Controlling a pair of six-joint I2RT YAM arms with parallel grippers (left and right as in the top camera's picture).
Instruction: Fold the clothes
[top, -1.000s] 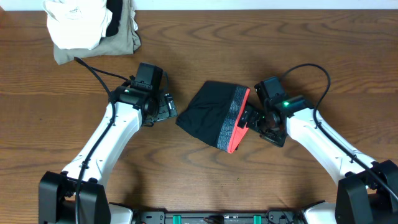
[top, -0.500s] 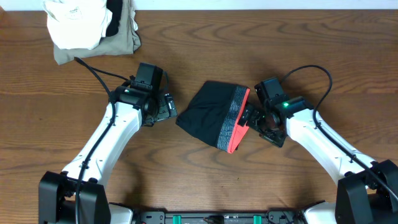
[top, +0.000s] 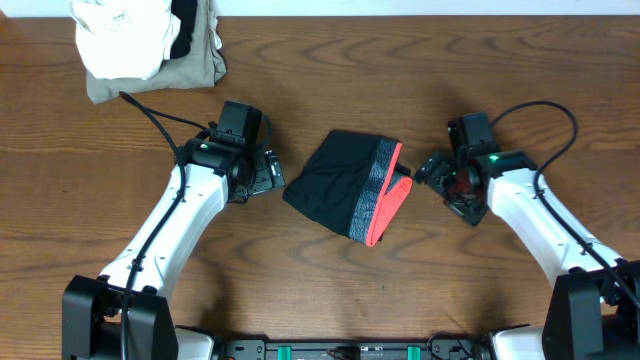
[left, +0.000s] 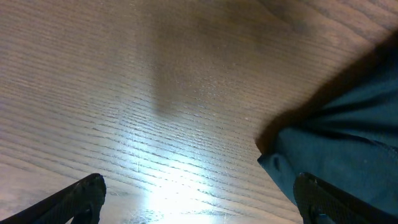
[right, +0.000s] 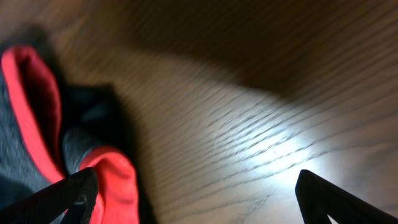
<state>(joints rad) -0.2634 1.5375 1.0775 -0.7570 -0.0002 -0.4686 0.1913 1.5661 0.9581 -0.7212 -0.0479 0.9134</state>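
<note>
The black garment (top: 335, 180) lies folded into a compact bundle at the table's middle, its grey waistband with the red-orange edge (top: 384, 200) on its right side. My left gripper (top: 270, 172) is open and empty just left of the bundle; the left wrist view shows the dark fabric (left: 348, 149) beside its right finger. My right gripper (top: 428, 172) is open and empty, a short way right of the waistband. The right wrist view shows the red-orange edge (right: 115, 180) by its left finger, with bare wood between the fingers.
A pile of folded clothes sits at the back left: a white cloth (top: 120, 35) on a khaki-olive garment (top: 195, 65). The left arm's cable (top: 150, 115) runs toward that pile. Wooden tabletop (top: 330, 290) surrounds the bundle.
My right gripper has let go of the waistband and drawn back to the right. The waistband's red-orange edge now lies loose. The left arm has not moved.
</note>
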